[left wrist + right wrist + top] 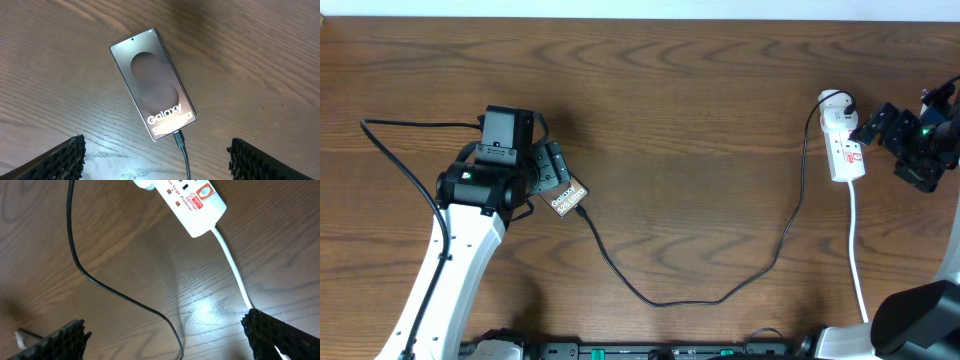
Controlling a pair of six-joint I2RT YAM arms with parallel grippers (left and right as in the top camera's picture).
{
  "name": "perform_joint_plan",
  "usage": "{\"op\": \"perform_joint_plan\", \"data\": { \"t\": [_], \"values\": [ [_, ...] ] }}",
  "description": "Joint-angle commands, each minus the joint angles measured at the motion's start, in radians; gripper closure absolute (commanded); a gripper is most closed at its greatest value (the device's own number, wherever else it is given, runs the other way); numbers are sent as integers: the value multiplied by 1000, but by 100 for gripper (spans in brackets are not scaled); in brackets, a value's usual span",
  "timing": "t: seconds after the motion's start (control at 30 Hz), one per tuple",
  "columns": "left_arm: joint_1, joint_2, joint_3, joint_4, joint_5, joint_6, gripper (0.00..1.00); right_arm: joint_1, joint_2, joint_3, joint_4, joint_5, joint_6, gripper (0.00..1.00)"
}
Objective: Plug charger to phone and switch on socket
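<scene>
Table (700, 110): socket (844, 148) near the right edge, phone (570, 196) left of centre, charger (670, 298) lying slack in a loop between them.

Right gripper (167, 337): jaws spread wide, empty, just beside the socket. Left gripper (160, 160): jaws spread, empty, above the phone.

Risks:
- Socket looks light and unfixed. An off-centre press on its switch could skate or tip it and drag the charger.
- Cannot tell whether the switch is on.
- Left fingers could nudge the phone and lever the tip (179, 136) out. The tip looks seated, depth unclear.

Orientation:
- Socket: long axis runs far-to-near, with the white cord (858, 250) leaving the near end.
- Phone: face up, long axis diagonal. Port end points lower right in the overhead view, towards the loop.
</scene>
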Motion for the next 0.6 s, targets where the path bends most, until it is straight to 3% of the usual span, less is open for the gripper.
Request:
{"op": "perform_joint_plan", "data": {
  "t": [0.0, 0.23, 0.57],
  "values": [
    [-3, -8, 12, -2, -21, -4, 10, 4, -6, -3, -2, 1, 13, 1],
    [-3, -75, 8, -8, -20, -4, 11, 4, -6, -3, -2, 1, 13, 1],
    [-3, -304, -77, -7, -67, 0, 10, 4, -6, -3, -2, 1, 13, 1]
  ]
}}
